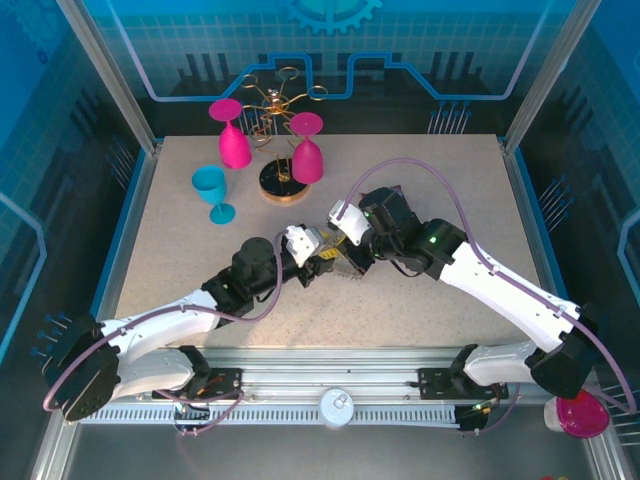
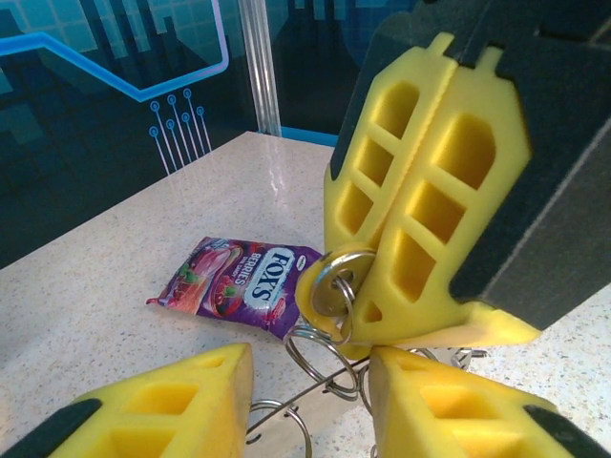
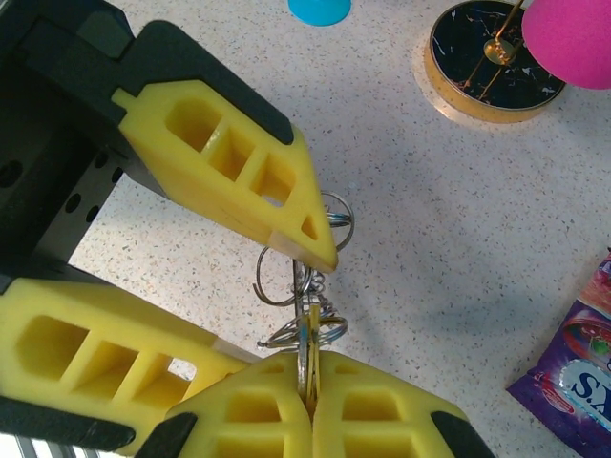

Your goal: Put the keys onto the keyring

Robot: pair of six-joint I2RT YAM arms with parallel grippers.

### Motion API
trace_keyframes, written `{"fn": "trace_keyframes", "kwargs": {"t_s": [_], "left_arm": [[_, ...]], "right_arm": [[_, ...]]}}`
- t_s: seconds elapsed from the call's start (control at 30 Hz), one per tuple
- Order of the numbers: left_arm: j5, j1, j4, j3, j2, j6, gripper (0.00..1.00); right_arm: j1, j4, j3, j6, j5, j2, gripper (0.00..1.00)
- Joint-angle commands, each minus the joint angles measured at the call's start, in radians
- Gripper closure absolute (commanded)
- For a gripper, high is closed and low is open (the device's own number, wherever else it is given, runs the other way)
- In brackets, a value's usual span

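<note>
In the top view both grippers meet at mid-table. My right gripper [image 3: 307, 370] is shut on a small metal key [image 2: 334, 281]; the key sits edge-on between its pads [image 3: 258, 410]. A wire loop of the keyring [image 2: 323, 361] passes through the key's hole. The keyring [image 3: 291, 284] stands upright off the table, between the fingers of my left gripper [image 2: 310, 363]. Those jaws stand apart, each touching the ring's loops. From above, the left gripper [image 1: 318, 262] and right gripper [image 1: 346, 254] hide most of the ring.
A purple candy packet [image 2: 243, 281] lies on the table beyond the grippers. At the back left stand a gold wire rack [image 1: 280, 180], two pink goblets [image 1: 232, 135] and a blue goblet [image 1: 213, 190]. Glass walls enclose the table.
</note>
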Motion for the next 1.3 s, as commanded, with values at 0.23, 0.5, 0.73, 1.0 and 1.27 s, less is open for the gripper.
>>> {"fn": "trace_keyframes", "kwargs": {"t_s": [0.23,0.5,0.73,1.0,1.27], "left_arm": [[-0.092,-0.006,0.018,0.041,0.017,0.029,0.78],[-0.12,-0.005,0.02,0.046,0.026,0.046,0.94],[-0.115,-0.015,-0.014,0.049,0.02,0.132,1.0],[-0.191,-0.057,-0.015,0.026,0.018,0.279,1.0],[-0.263,-0.076,0.062,-0.021,0.005,0.362,1.0]], "right_arm": [[0.019,0.036,0.039,0.016,-0.041,-0.002,1.0],[0.018,0.03,0.037,0.016,-0.035,-0.003,1.0],[0.006,0.008,0.066,0.033,-0.006,0.012,1.0],[-0.067,0.006,0.09,0.105,-0.068,0.013,1.0],[-0.103,-0.009,0.09,0.158,-0.108,0.02,1.0]]}}
